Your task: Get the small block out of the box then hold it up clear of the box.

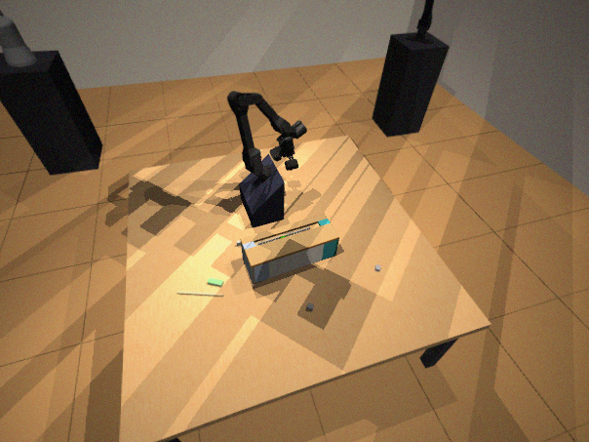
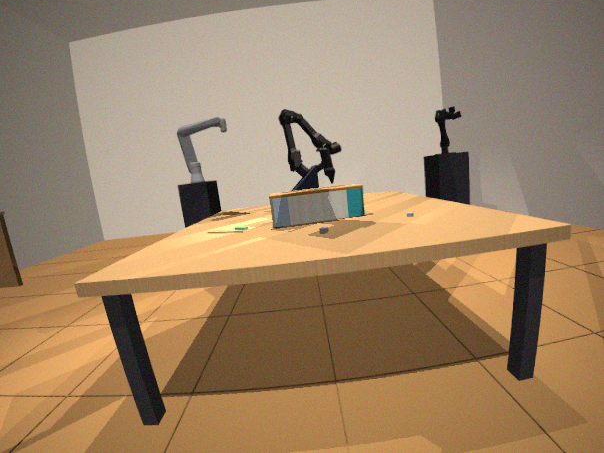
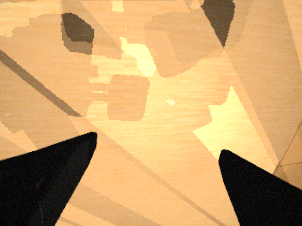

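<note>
The long narrow box (image 1: 294,249) (image 2: 308,207) stands upright on the table (image 1: 206,363) (image 2: 282,265), with a wooden top, a grey see-through side, a teal panel at its right end and a pale blue one at its left. A slot runs along its top. A tiny bright green spot (image 1: 282,236) shows in the slot; whether it is the block cannot be told. No block can be made out through the side. My gripper (image 1: 284,159) (image 2: 330,179) (image 3: 158,147) is open and empty, above the table behind the box, with only table surface between its fingertips in the wrist view.
A green flat piece (image 1: 215,282) (image 2: 240,228) and a thin rod (image 1: 200,294) (image 2: 224,231) lie left of the box. Grey cubes lie in front (image 1: 309,306) (image 2: 323,230) and to the right (image 1: 377,267) (image 2: 409,214). A small pale object is by the box's left end.
</note>
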Available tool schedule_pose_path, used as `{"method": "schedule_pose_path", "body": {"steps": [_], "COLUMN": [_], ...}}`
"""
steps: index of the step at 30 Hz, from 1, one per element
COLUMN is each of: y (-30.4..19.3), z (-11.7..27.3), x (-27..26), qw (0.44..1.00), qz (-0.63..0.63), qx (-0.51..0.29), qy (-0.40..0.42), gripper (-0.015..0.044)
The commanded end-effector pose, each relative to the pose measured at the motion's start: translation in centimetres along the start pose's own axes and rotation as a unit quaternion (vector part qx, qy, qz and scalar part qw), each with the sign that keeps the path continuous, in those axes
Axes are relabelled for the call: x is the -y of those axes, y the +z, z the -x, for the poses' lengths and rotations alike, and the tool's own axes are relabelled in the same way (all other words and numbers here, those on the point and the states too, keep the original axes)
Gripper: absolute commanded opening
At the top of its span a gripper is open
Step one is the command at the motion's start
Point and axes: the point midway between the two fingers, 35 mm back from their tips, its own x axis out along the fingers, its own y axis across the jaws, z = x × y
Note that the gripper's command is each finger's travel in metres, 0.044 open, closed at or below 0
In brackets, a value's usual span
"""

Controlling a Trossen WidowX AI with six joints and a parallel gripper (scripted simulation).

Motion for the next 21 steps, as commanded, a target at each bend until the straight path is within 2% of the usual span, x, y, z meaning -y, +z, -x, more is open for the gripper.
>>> {"method": "schedule_pose_path", "body": {"steps": [1,4,8,10,13,21], "y": [-0.1,-1.1,-3.9,-5.1,-6.5,-7.6], "z": [0.1,1.1,3.9,5.4,7.5,9.9], "x": [0.0,-0.5,-2.3,-3.7,-6.1,-10.0], "qw": [1.0,0.996,0.939,0.882,0.766,0.564], "qz": [-0.006,-0.092,-0.339,-0.463,-0.632,-0.813], "qx": [-0.001,-0.018,-0.051,-0.062,-0.069,-0.062], "qy": [0.0,-0.006,-0.038,-0.058,-0.09,-0.129], "gripper": [0.04,0.04,0.04,0.04,0.04,0.04]}}
